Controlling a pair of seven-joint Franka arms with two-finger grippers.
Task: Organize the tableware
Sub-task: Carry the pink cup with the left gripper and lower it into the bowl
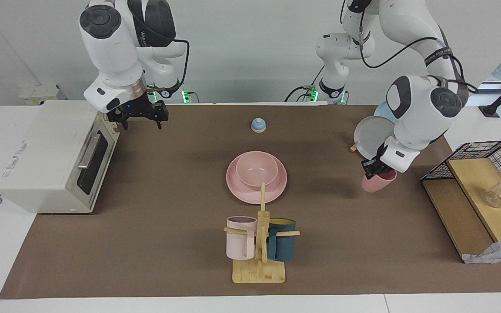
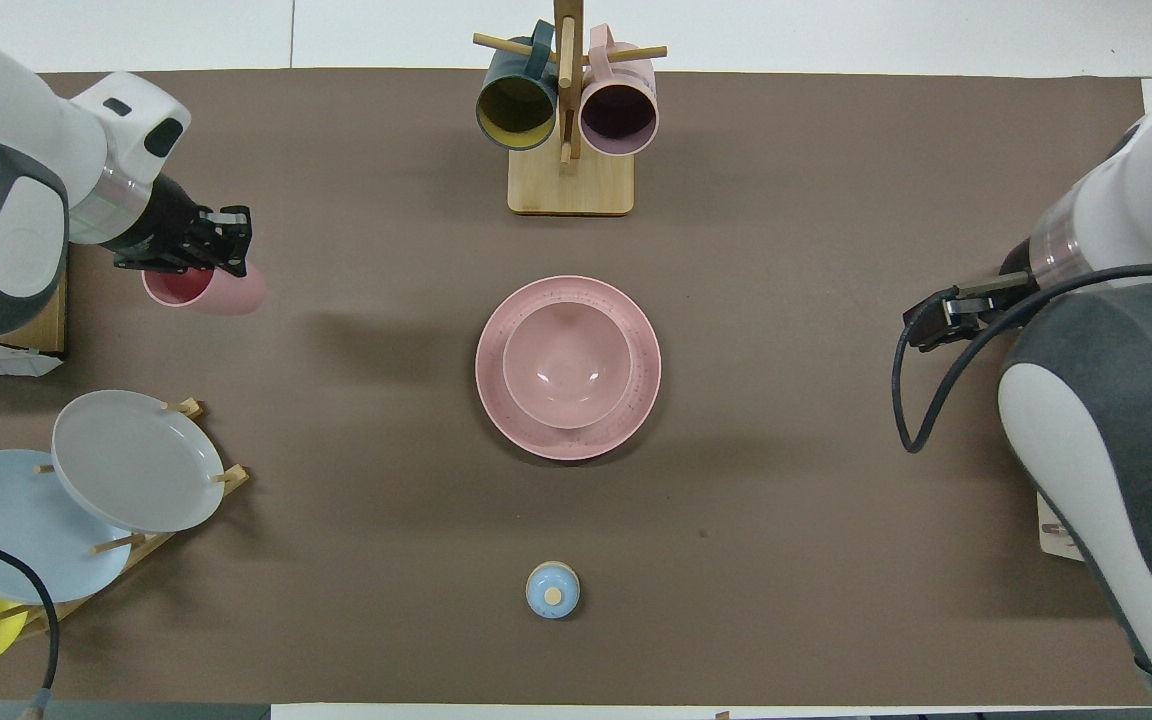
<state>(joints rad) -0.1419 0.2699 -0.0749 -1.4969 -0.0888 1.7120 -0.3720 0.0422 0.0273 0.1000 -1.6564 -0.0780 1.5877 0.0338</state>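
A pale-pink bowl [image 1: 257,169] [image 2: 566,365] sits in the wide pale-pink plate [image 1: 237,190] [image 2: 638,392] at the table's middle. My left gripper [image 1: 374,169] [image 2: 204,262] is shut on the rim of the small pink cup [image 1: 379,182] [image 2: 211,292]. The cup hangs tilted just above the table at the left arm's end, beside the plate rack. Up in the air, my right gripper [image 1: 141,123] stands open and holds nothing, by the top front corner of the toaster oven. The overhead view shows this gripper jutting out left of the arm.
A toaster oven [image 1: 55,152] stands at the right arm's end. A wooden mug tree [image 1: 259,243] [image 2: 569,180] holds a pink mug and a teal mug. A rack with grey, blue and yellow plates [image 2: 136,460], a small blue bell [image 1: 258,125] [image 2: 552,590] and a wire-and-wood shelf [image 1: 472,182] also stand here.
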